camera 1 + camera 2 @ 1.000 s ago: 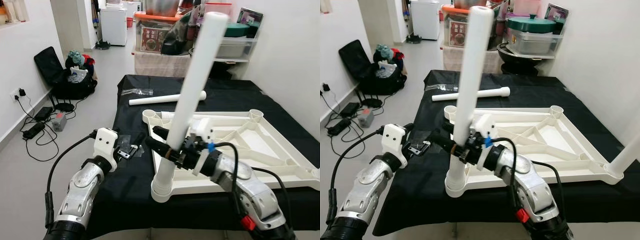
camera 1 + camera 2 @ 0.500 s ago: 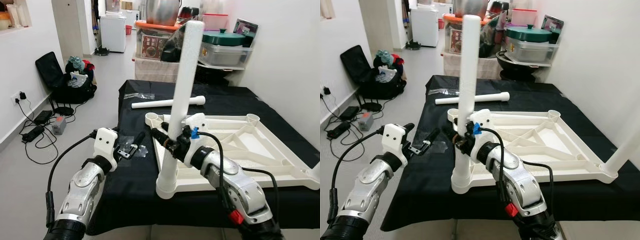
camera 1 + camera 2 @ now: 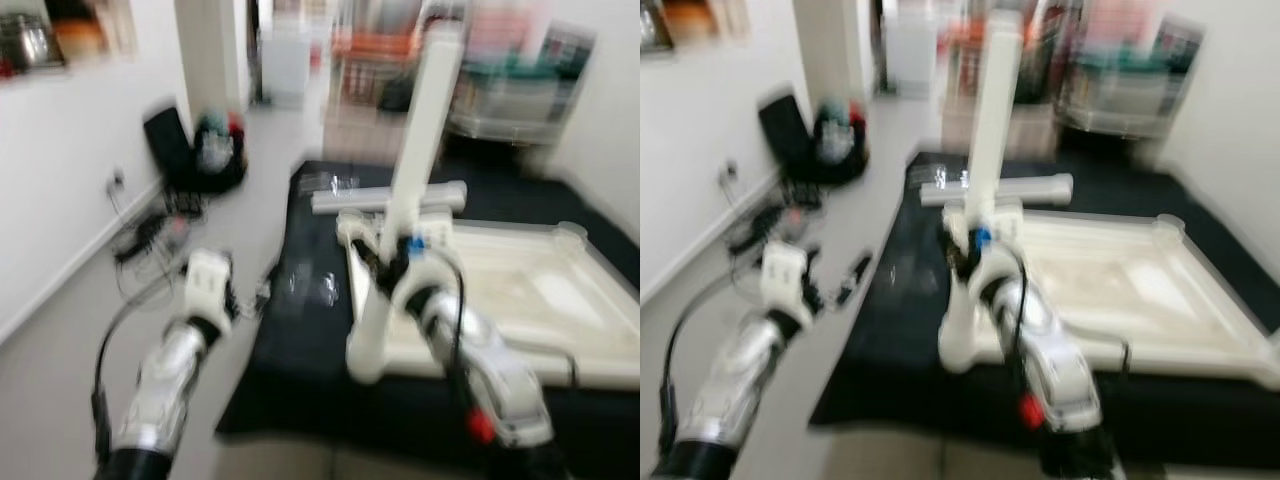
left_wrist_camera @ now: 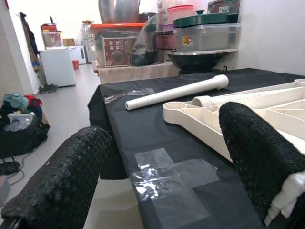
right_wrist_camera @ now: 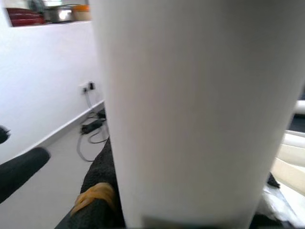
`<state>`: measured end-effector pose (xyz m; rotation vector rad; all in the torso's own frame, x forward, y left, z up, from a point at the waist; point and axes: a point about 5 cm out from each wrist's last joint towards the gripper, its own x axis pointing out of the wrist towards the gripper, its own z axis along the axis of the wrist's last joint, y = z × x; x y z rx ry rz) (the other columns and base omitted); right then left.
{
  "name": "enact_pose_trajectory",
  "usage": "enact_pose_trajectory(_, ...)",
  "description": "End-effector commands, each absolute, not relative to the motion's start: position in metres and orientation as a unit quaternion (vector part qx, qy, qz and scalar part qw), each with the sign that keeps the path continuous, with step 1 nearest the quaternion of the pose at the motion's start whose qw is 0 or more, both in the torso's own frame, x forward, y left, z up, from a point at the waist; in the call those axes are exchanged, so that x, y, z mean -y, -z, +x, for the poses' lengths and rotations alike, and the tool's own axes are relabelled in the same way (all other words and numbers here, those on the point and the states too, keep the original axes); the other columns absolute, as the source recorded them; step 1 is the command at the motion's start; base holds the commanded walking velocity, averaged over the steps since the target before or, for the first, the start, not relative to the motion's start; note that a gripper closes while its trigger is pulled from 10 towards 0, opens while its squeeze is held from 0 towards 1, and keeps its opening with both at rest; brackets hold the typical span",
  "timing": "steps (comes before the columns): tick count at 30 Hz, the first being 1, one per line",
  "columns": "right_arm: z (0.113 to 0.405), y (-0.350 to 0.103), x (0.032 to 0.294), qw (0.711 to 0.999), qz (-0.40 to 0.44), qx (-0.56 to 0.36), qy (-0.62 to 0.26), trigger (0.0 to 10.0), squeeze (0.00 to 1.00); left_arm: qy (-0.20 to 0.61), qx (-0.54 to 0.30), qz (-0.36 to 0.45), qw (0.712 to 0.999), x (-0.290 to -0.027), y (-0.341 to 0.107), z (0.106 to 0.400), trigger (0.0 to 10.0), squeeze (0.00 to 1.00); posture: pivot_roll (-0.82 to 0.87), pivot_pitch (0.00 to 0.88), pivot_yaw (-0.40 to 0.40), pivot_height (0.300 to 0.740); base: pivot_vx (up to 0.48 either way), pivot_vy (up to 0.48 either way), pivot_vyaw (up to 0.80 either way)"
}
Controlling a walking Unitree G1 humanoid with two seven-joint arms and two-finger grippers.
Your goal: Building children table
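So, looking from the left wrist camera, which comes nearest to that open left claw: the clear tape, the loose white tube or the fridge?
1. Clear tape, on the black cloth just ahead of the left gripper.
2. Loose white tube, lying farther along the table.
3. Fridge, far back in the room.

Table leg (image 3: 415, 150) tilted a second ago, now upright in tabletop (image 3: 560, 320) corner socket.
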<state>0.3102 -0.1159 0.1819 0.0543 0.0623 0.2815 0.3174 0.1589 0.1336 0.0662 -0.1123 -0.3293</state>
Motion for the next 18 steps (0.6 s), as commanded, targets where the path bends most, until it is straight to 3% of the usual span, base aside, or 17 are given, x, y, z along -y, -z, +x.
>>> enact_pose_trajectory(1,0.305,-0.133,0.13,0.984,0.017,-0.147,-0.097,10.0,0.0,0.163,0.052,0.037,0.985,-0.159,-0.132,0.318,10.0,0.0,0.04,0.0,-0.086,0.74,0.0,0.0,0.0)
enact_pose_trajectory(18,0.304,-0.135,0.142,0.992,0.01,-0.122,0.019,10.0,0.0,0.152,0.048,0.037,0.986,-0.163,-0.131,0.319,10.0,0.0,0.03,0.0,-0.08,0.74,0.0,0.0,0.0)
